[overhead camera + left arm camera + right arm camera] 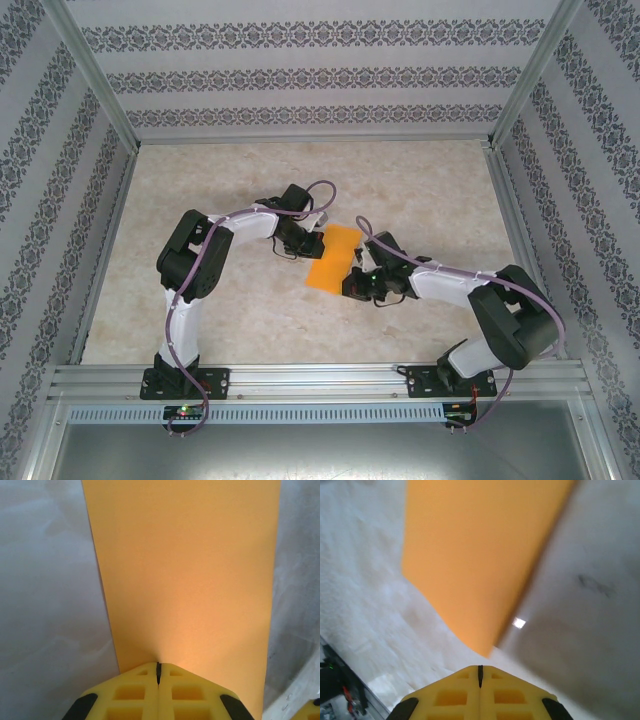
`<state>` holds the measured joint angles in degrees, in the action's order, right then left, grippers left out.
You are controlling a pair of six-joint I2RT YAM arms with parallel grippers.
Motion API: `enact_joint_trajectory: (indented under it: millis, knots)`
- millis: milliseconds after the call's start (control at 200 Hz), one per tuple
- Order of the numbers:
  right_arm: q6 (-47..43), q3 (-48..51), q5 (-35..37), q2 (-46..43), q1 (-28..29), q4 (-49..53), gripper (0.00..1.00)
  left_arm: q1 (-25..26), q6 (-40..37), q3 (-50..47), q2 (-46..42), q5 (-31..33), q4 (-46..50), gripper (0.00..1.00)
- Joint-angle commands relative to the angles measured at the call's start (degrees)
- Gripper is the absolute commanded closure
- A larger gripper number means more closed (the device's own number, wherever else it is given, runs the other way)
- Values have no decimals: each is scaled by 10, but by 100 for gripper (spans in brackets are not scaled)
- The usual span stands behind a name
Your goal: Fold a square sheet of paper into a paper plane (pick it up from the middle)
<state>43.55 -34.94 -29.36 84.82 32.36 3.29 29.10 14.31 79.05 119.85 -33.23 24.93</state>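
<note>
Left hand (158,667) pinches orange sheet (185,570); right hand (480,670), closed, sits just beside.

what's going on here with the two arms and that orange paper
Two robot arms are working on a sheet of orange paper in the middle of the table, with the aim of folding it into a plane. The left gripper is shut on one edge of the sheet. The right gripper is shut too, its tips just short of the sheet's near corner and apparently holding nothing. No plane shape yet: the paper looks flat and oblong.
</note>
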Motion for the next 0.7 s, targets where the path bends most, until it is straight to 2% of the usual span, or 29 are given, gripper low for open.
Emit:
enact_joint_trajectory:
  millis: [0, 155, 315, 525, 639, 699]
  knots:
    - [27, -32, 7, 13, -5, -60, 99, -7, -2, -31, 53, 77, 60, 94]
    - [27, -59, -12, 74, 1, -83, 99, -7, 0, -24, 52, 75, 62, 94]
    - [10, -36, -2, 97, 1, -62, 99, -7, 1, -16, 51, 72, 63, 94]
    - [5, 4, 10, 63, 0, -46, 99, -8, 8, 1, 43, 51, 63, 92]
    - [-3, 13, 12, 51, -5, -27, 98, -7, 16, 10, 30, 38, 61, 88]
    - [-6, 19, 10, 49, -6, -23, 98, -8, 21, 13, 22, 30, 58, 83]
